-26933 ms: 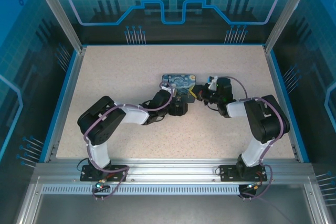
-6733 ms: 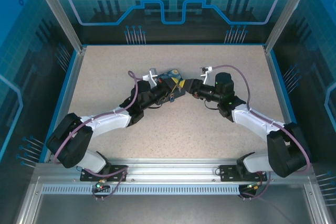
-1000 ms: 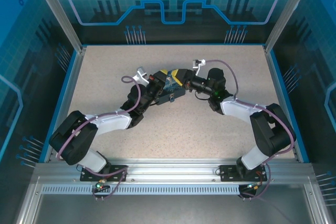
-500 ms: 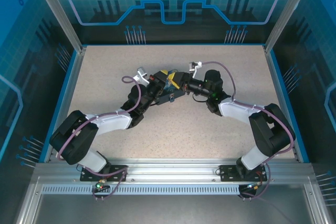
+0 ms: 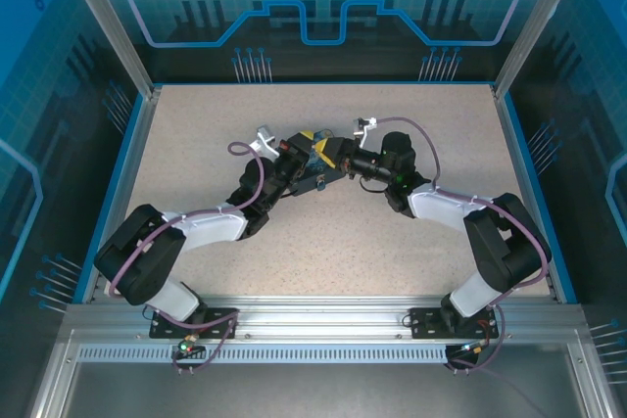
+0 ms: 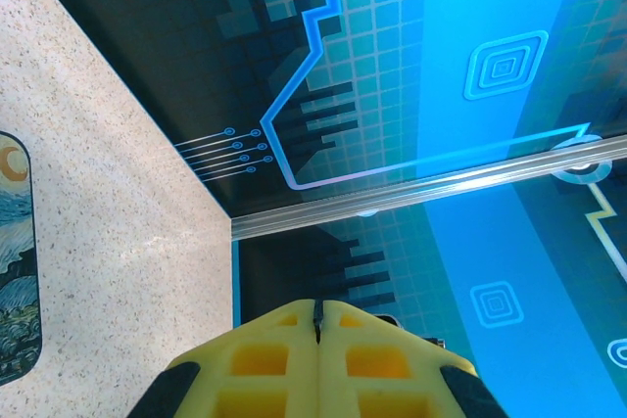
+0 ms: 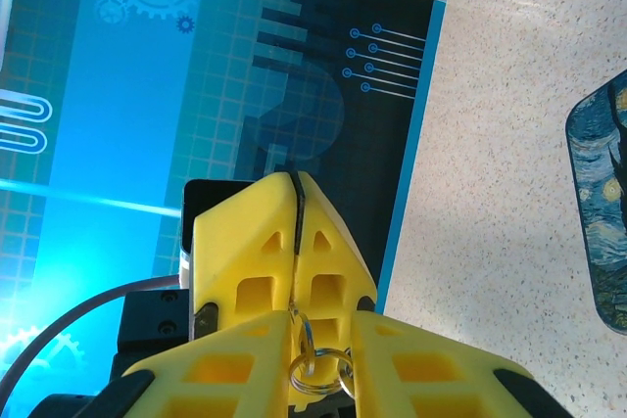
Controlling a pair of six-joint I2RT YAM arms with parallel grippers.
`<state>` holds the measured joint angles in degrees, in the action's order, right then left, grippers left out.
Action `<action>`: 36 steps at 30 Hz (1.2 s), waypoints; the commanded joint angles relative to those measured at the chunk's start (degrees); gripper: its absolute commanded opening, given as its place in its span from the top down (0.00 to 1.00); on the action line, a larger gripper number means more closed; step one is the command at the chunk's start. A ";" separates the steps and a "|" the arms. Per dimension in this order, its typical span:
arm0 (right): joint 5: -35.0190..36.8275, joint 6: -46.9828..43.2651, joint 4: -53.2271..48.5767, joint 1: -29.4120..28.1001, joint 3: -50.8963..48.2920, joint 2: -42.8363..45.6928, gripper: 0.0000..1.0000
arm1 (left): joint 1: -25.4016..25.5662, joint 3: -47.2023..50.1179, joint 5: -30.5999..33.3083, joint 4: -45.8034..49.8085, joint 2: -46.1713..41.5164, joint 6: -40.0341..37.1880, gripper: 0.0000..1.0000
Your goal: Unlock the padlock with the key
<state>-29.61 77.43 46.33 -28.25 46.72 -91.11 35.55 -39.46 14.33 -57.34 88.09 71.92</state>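
The left tool (image 6: pixel 317 312) was pressed fully shut; any held item could not be determined. The right tool (image 7: pixel 321 340) was clamped on a metal ring (image 7: pixel 315 377).

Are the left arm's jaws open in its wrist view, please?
No, the left jaws are shut: their yellow fingers meet along a thin seam.

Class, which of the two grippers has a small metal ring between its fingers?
The right gripper: a silver key ring sits between its yellow fingers. The left gripper has its fingers pressed together with no ring showing.
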 commanded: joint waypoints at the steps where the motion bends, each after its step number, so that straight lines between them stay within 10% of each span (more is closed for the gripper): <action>1: -0.37 0.09 0.08 -0.82 -0.10 0.23 0.78 | 0.56 0.44 0.66 -3.30 0.50 -0.50 1.00; 36: -0.79 0.45 -0.71 -1.25 2.57 -0.73 0.80 | 0.54 0.70 0.26 -3.67 1.03 -0.42 1.00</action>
<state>-29.63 78.02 45.87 -28.75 47.37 -91.22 35.55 -39.20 14.31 -58.61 88.68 71.92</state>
